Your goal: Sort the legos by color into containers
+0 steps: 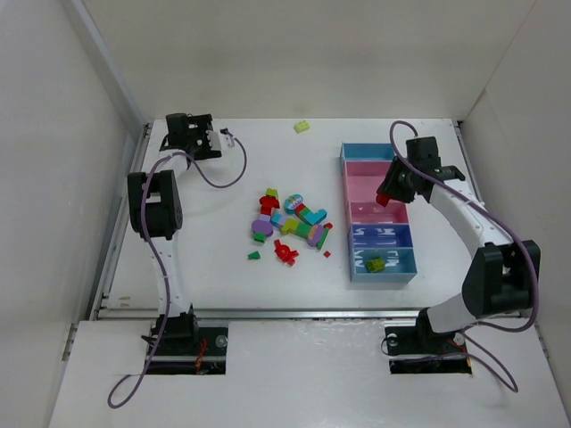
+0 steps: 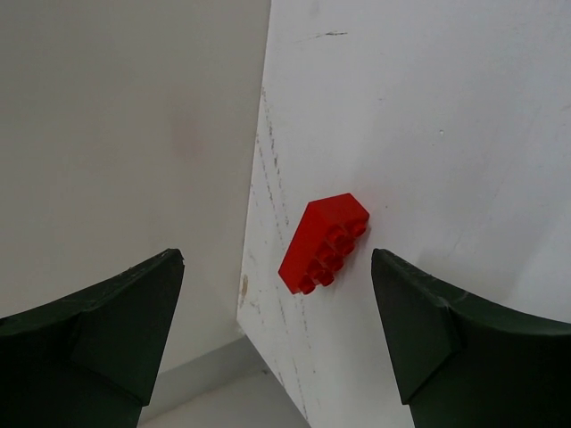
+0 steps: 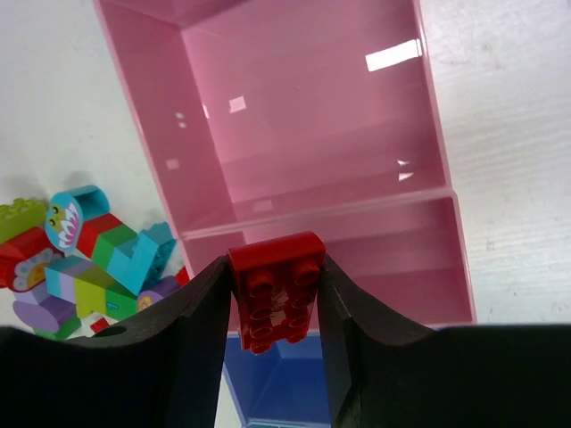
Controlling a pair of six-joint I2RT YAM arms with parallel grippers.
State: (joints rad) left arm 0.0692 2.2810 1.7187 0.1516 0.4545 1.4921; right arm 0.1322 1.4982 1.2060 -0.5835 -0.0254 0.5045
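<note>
White tabletop (image 1: 223, 267): right gripper (image 3: 277, 267), jaws clamped on a small red plastic brick (image 3: 277, 294), hangs over the pink plastic bins (image 3: 303, 116); left gripper (image 2: 277, 259), jaws apart, faces a second red brick (image 2: 323, 242).

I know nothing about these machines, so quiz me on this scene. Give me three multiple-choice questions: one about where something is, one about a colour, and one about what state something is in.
1. Where is the yellow-green brick?
A) in a bin
B) on the table, apart from the pile
C) on the floor

2. The right gripper holds a brick of which colour?
A) red
B) purple
C) yellow

3. How does the left gripper stand?
A) shut on a brick
B) open, touching nothing
C) out of view

Answers:
1 B: it lies alone on the table, beyond the pile.
2 A: the red brick is pinched between its fingers.
3 B: its fingers stand apart, and a second red brick lies untouched beyond them.
</note>
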